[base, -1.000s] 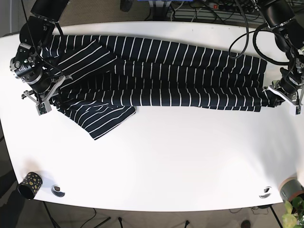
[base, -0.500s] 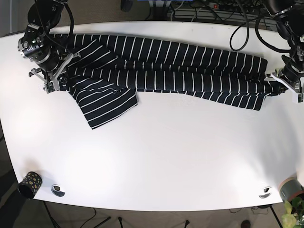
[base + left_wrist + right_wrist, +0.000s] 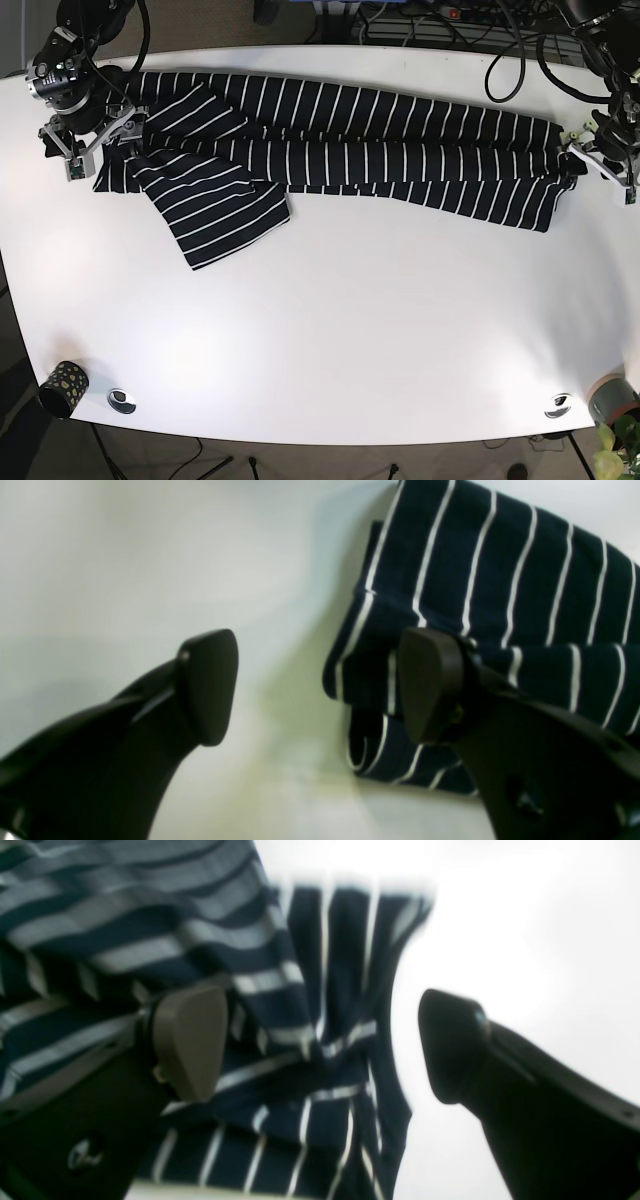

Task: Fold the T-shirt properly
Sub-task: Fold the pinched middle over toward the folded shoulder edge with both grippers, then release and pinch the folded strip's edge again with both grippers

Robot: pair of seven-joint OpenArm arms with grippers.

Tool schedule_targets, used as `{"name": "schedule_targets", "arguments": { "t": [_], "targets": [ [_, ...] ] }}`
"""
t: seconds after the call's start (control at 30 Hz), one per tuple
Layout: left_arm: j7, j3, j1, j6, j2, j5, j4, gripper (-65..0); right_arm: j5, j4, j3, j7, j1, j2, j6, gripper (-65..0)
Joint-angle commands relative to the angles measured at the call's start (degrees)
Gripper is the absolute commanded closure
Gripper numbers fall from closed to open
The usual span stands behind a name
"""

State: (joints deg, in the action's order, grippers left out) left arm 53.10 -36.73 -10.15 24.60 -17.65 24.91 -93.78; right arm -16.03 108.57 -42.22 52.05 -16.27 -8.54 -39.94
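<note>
A navy T-shirt (image 3: 340,140) with thin white stripes lies stretched in a long folded band across the far part of the white table (image 3: 330,340). One sleeve (image 3: 215,215) sticks out from the band toward the table's near side, close to the shirt's end by the right arm.

The right gripper (image 3: 85,135) sits at that end of the shirt. In the right wrist view its two fingers stand wide apart: one finger (image 3: 187,1040) is over bunched striped cloth, the other is over bare table beside the shirt's edge. The cloth lies between them, but nothing is pinched.

The left gripper (image 3: 598,158) is at the opposite end of the shirt. In the left wrist view its jaws are also spread: one finger (image 3: 430,680) rests over the folded corner of the shirt (image 3: 500,595), the other hangs over bare table, well clear of the fabric.

On the table's near edge, far from the shirt, a small dark spotted cup (image 3: 62,388) stands at the corner on the right arm's side; what it holds cannot be seen. A grey pot (image 3: 612,397) sits at the opposite near corner, with green leaves just beside it.
</note>
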Motion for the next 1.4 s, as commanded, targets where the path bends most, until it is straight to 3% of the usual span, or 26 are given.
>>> {"name": "schedule_targets", "arguments": {
  "t": [0.0,0.17,0.4,0.57,0.77,1.07,1.23,1.3,1.37],
  "targets": [
    [-1.6,-0.4,1.4,0.0,-1.0,1.0,-3.8,-43.9,-2.1,1.7,-0.1,-1.2,1.1,-0.9,-0.06,-57.5],
    [-1.6,1.7,4.0,0.0,-0.1,1.6,-6.8,-43.9,-7.4,-1.2,1.0,-1.1,4.6,-2.3,-0.06,-57.5],
    [-1.6,11.3,6.9,-0.1,2.6,1.6,-6.7,-43.3,-7.7,-13.3,9.1,-1.1,14.4,-5.4,-0.01,-57.5],
    [-1.6,17.0,6.6,-0.1,4.9,-1.8,-6.7,-43.3,-7.7,-25.7,12.8,-1.4,21.9,-8.6,-0.01,-57.5],
    [-1.7,16.9,4.8,-0.1,6.9,-6.6,-5.6,-43.3,-7.7,-37.6,16.6,-1.4,28.5,-11.1,-0.01,-57.5],
    [-1.9,16.7,2.4,-0.1,5.1,-6.6,-3.2,-43.3,-7.7,-40.9,22.1,-1.4,29.9,-10.8,0.08,-57.5],
    [-1.9,16.7,2.0,-0.1,5.0,-6.6,-3.5,-43.3,-7.7,-40.9,22.4,-1.4,29.7,-9.0,0.08,-57.2],
    [-1.9,16.7,1.8,-0.1,5.0,-6.6,-3.5,-43.3,-7.7,-40.9,22.6,-1.4,29.6,-8.6,0.08,-54.2],
    [-1.9,16.7,1.2,-0.1,5.0,-6.6,-3.5,-43.3,-7.8,-40.9,22.6,-1.3,29.6,-7.6,0.08,-46.6]
  ]
}}
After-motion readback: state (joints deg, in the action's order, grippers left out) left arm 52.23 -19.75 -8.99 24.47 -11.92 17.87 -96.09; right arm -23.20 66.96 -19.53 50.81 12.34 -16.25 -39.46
